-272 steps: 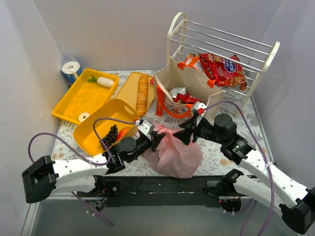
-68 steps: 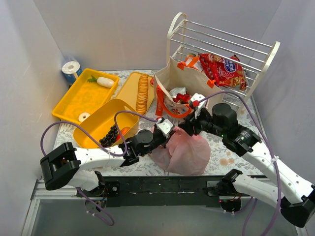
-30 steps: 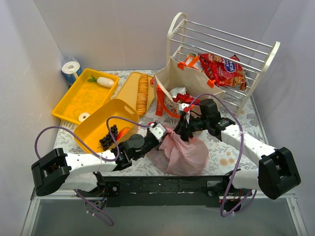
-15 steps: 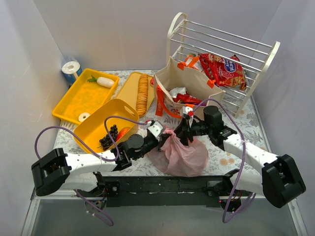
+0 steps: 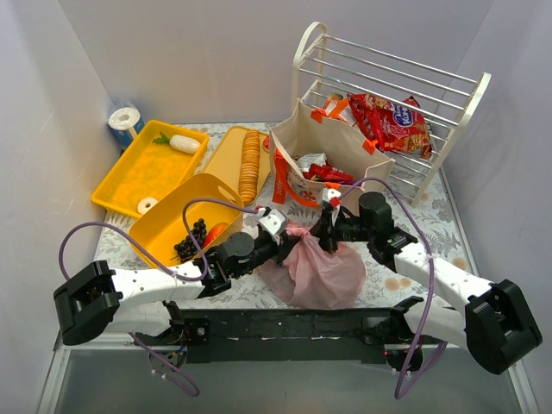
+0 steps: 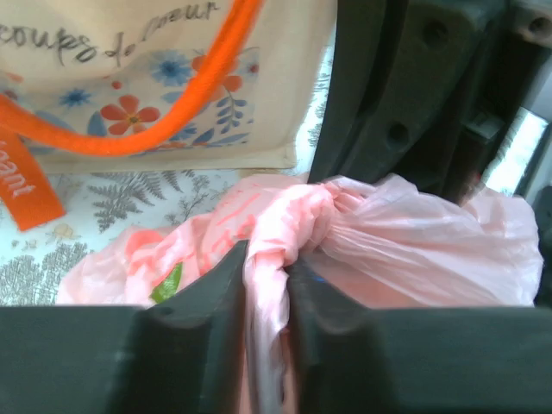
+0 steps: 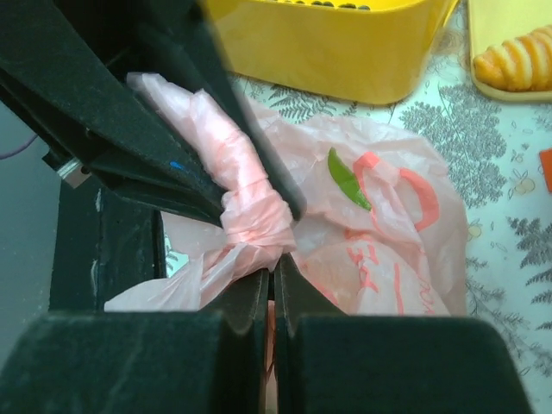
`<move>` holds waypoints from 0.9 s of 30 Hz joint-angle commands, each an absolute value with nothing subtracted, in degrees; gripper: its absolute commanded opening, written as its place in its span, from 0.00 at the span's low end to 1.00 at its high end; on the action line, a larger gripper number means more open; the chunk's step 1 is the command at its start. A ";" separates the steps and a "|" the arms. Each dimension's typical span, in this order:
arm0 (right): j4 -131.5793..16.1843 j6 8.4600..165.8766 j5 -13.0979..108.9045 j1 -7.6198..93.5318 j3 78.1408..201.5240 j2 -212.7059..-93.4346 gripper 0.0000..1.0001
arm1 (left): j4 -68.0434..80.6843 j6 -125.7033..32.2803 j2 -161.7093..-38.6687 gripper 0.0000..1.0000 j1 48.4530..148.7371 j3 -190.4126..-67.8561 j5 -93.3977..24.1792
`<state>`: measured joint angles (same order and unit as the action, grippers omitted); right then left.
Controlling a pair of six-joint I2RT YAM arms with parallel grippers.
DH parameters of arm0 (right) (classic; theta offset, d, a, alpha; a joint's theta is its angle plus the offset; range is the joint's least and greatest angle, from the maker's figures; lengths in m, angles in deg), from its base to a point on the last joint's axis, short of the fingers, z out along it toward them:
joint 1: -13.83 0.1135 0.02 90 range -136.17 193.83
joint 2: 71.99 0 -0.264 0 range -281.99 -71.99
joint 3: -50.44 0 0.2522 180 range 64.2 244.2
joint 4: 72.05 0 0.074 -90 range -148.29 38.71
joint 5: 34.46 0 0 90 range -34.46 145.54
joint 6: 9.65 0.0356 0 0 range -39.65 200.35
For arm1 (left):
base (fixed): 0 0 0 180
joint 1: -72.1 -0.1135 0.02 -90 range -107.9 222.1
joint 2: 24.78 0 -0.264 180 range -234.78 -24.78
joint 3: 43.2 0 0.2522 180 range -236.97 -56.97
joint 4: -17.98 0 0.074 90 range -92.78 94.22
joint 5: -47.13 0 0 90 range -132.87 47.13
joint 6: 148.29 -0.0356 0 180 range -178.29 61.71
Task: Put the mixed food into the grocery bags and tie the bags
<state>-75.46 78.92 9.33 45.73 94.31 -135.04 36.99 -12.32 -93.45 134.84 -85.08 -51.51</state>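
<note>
Pink plastic bag [image 5: 317, 269] lies on the worktop [image 5: 435, 226] between the two arms, just in front of the beige tote [image 5: 341, 151]. The bag's neck is twisted into a knot [image 7: 257, 217].

Left gripper [image 6: 266, 263]: jaws slightly open around the twisted tail of plastic on its side of the knot.

Right gripper [image 7: 270, 280]: jaws pinching the opposite tail, right beneath the knot.

The grippers face each other at close range with the knot between them. A green leaf is printed on the film. The tote stands upright, with an orange handle [image 5: 289, 185] hanging over its front and red snack packets [image 5: 323, 172] inside.
</note>
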 commanded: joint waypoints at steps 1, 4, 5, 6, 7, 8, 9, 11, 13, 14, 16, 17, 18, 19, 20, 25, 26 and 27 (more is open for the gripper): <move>-72.71 79.91 16.59 45.65 96.89 -132.99 0.01 | 24.47 -8.82 -90.35 0.58 134.94 -92.72 -53.93; -69.03 83.51 22.38 45.73 97.86 -131.59 0.01 | 15.23 -6.80 -87.98 0.81 134.76 -98.61 -58.15; -67.80 83.95 23.54 45.65 98.12 -131.23 0.01 | 12.59 -6.27 -87.02 0.94 134.59 -100.19 -58.77; -66.22 84.74 25.64 45.65 98.30 -131.05 0.01 | 7.61 -5.82 -86.57 0.98 134.50 -103.51 -60.87; -65.94 85.01 25.92 45.73 98.47 -130.62 0.01 | 5.21 -4.17 -86.31 0.98 134.41 -104.77 -61.85; -65.77 85.27 26.19 45.73 98.48 -130.44 0.01 | 2.75 -3.63 -85.61 0.98 134.41 -106.00 -62.38; -65.68 86.15 27.15 45.65 98.39 -130.26 0.01 | -0.76 -2.58 -85.17 0.98 134.41 -106.88 -62.47; -65.85 86.59 27.68 45.65 97.86 -130.00 0.01 | -3.42 0.93 -83.86 0.94 134.41 -108.64 -62.30; -65.94 87.30 29.18 45.65 97.60 -129.65 0.01 | -7.46 4.10 -83.23 0.87 134.41 -109.69 -60.46; -65.85 87.56 29.44 45.65 97.60 -129.47 0.01 | -8.52 7.33 -82.88 0.84 134.41 -109.70 -59.32; -65.76 88.00 29.97 45.73 97.68 -129.21 0.01 | -10.19 10.95 -82.09 0.77 134.41 -109.09 -54.33; -65.68 88.00 29.97 45.73 97.77 -129.12 0.01 | -10.20 14.27 -82.00 0.75 134.41 -108.65 -51.86; -65.68 88.17 30.32 45.65 97.86 -128.94 0.01 | -9.33 15.70 -82.35 0.72 134.41 -108.12 -49.83; -65.68 88.09 30.23 45.65 97.77 -128.86 0.01 | -8.80 16.58 -82.61 0.71 134.41 -107.42 -46.16; -65.59 88.00 30.23 45.73 98.03 -128.85 0.01 | -8.18 17.98 -83.22 0.71 134.41 -107.15 -44.99; -65.59 88.18 29.79 45.82 98.04 -128.15 0.01 | -7.73 18.88 -86.21 0.70 134.15 -106.27 -46.38; -65.50 88.26 29.79 45.73 98.04 -128.15 0.01 | -7.56 18.96 -86.48 0.70 133.71 -106.01 -47.00; -65.41 88.18 29.79 45.73 98.12 -127.89 0.01 | -7.04 18.96 -86.83 0.70 132.31 -105.75 -46.74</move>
<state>-64.66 87.75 29.31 45.73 95.88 -129.51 -6.57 16.54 -85.99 134.38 -106.70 -47.89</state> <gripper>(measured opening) 0.033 0.700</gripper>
